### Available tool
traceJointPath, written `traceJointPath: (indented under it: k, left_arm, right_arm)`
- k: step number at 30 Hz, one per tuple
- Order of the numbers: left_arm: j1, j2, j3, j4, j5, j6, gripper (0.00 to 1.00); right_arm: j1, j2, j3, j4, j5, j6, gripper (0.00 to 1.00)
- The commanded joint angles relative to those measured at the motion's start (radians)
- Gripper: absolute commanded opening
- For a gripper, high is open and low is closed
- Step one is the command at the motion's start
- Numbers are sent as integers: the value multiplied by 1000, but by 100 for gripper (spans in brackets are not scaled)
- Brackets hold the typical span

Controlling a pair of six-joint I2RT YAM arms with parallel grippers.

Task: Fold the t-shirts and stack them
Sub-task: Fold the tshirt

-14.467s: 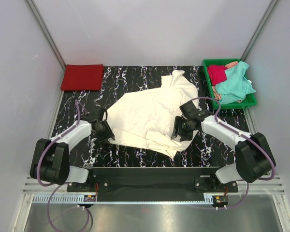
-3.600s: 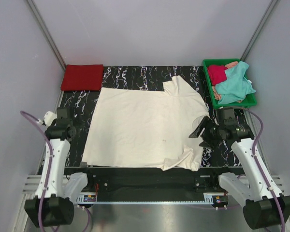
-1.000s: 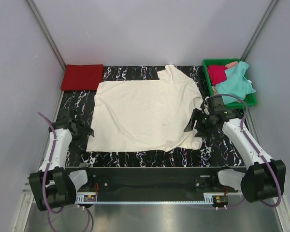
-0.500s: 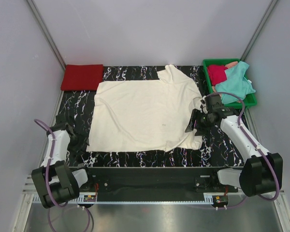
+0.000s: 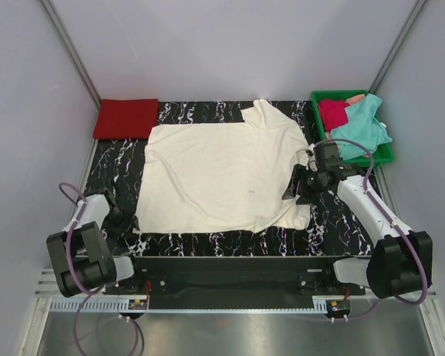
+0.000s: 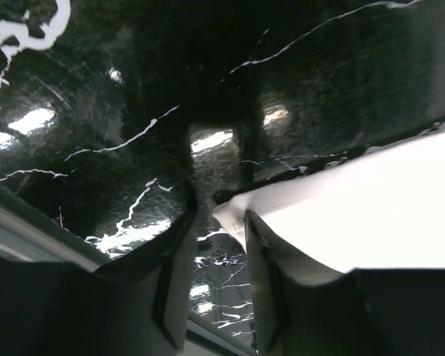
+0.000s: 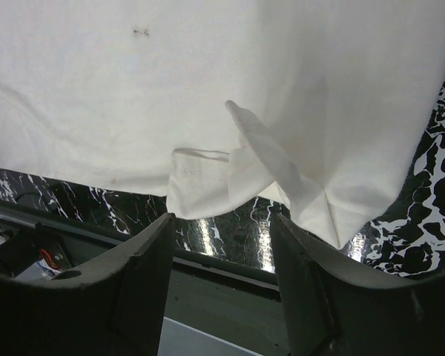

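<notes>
Black white-veined marble tabletop (image 5: 119, 159) is carrying at least five t-shirts. One large cream-white cotton t-shirt (image 5: 222, 174) is lying spread flat across the middle of the frame. One red t-shirt (image 5: 126, 119) is sitting folded into a rectangle at the upper left. One crimson t-shirt, one teal t-shirt and one peach-orange t-shirt are lying crumpled together in the single green plastic tray (image 5: 320, 130) at the upper right.

I am working with two pincers. My left pincer (image 6: 216, 222) is reaching down at the lower left corner of the cream-white shirt. Its jaws are standing narrow, with marble showing between them. The cloth's corner is lying right at the tips, and I am not seeing it pinched.

My right pincer (image 7: 219, 222) is hanging over the shirt's lower right hem. A sleeve is lying doubled under in creased flaps there. Its jaws are gaping wide and holding nothing.
</notes>
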Motion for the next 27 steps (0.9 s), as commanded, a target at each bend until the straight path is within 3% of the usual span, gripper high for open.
traceJointPath:
  k: [1, 10, 19, 27]
  left_arm:
    - [4, 17, -13, 54, 21, -18, 36]
    - [4, 14, -31, 40, -39, -44, 30]
    - [4, 18, -36, 69, -37, -42, 14]
    - [4, -17, -54, 74, -12, -48, 8]
  right_arm:
    - [5, 16, 22, 34, -25, -28, 61]
    - [5, 33, 27, 37, -19, -37, 64]
    - [5, 110, 78, 31, 70, -92, 71]
    - [5, 180, 96, 40, 128, -129, 62]
